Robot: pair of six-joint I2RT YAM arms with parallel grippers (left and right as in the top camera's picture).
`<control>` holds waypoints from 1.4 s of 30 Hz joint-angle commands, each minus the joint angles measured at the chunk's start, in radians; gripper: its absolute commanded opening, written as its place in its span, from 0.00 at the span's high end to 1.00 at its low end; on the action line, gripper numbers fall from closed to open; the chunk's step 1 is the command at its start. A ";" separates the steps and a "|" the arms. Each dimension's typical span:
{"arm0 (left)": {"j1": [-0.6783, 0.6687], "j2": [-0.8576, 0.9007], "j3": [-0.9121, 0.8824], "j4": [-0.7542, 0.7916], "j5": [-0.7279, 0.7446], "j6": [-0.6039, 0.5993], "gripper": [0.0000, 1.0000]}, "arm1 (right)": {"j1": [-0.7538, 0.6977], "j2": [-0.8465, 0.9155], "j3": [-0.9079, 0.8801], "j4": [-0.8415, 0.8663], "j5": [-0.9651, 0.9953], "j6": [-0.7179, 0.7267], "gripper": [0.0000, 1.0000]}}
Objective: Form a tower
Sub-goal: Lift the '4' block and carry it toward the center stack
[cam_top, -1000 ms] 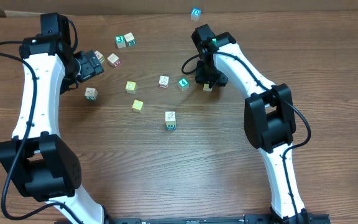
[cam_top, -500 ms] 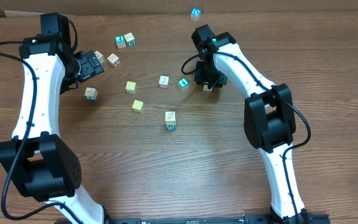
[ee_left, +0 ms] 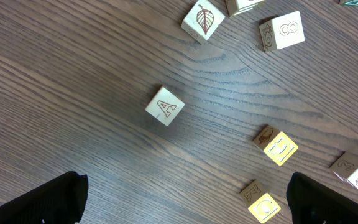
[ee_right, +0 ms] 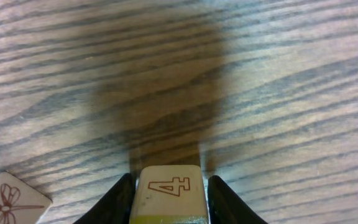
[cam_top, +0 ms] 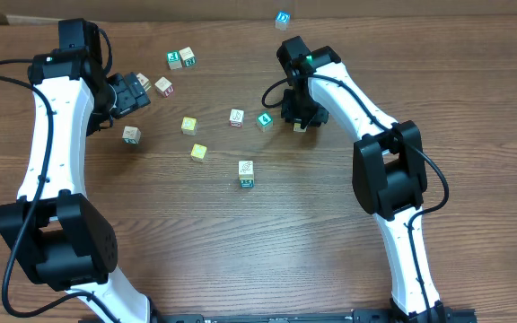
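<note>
The right tool (ee_right: 169, 202) pinches a cube marked 4 (ee_right: 168, 185) on the tabletop (ee_right: 278, 74), one finger against each side. The left tool (cam_top: 132, 93) hangs spread and empty. The tower (cam_top: 246, 173), white cube on teal, stands between 7 and 8 o'clock from the right tool, well apart. A shallow pinch may let the cube twist loose, and landing it off-centre would likely topple that narrow stack.

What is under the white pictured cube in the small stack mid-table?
A teal cube shows directly beneath the white cube; the teal one's top face is covered.
</note>
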 commanded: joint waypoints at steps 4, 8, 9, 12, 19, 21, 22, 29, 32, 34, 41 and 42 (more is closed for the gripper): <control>-0.001 -0.022 0.018 0.000 0.005 0.015 0.01 | -0.001 -0.043 -0.007 -0.013 -0.005 0.002 0.64; -0.001 -0.022 0.018 0.000 0.005 0.015 0.00 | -0.001 -0.043 -0.007 -0.013 -0.005 0.002 0.68; -0.001 -0.022 0.018 0.001 0.005 0.015 0.01 | -0.001 -0.043 -0.007 -0.013 -0.005 0.002 0.70; -0.001 -0.022 0.018 0.000 0.005 0.015 0.00 | -0.001 -0.043 -0.007 -0.013 -0.005 0.002 0.84; -0.001 -0.022 0.018 0.001 0.005 0.015 0.00 | -0.001 -0.056 0.057 -0.068 -0.005 0.002 0.86; -0.001 -0.022 0.018 0.001 0.005 0.015 0.01 | -0.001 -0.067 0.089 -0.100 -0.005 0.001 0.86; -0.001 -0.022 0.018 0.001 0.005 0.015 0.01 | -0.001 -0.072 0.109 -0.117 -0.005 0.001 0.86; -0.001 -0.022 0.018 0.001 0.005 0.015 0.00 | 0.019 -0.101 0.320 -0.316 -0.020 0.002 0.86; -0.001 -0.022 0.018 0.001 0.005 0.015 0.00 | 0.040 -0.108 0.406 -0.383 -0.059 0.000 0.86; -0.001 -0.022 0.018 0.001 0.005 0.015 0.01 | 0.056 -0.108 0.469 -0.437 -0.078 -0.010 0.86; -0.001 -0.022 0.018 0.001 0.005 0.015 0.00 | 0.141 -0.146 0.531 -0.483 -0.114 -0.055 0.87; -0.001 -0.022 0.018 0.001 0.005 0.015 0.00 | 0.154 -0.153 0.531 -0.483 -0.114 -0.056 0.87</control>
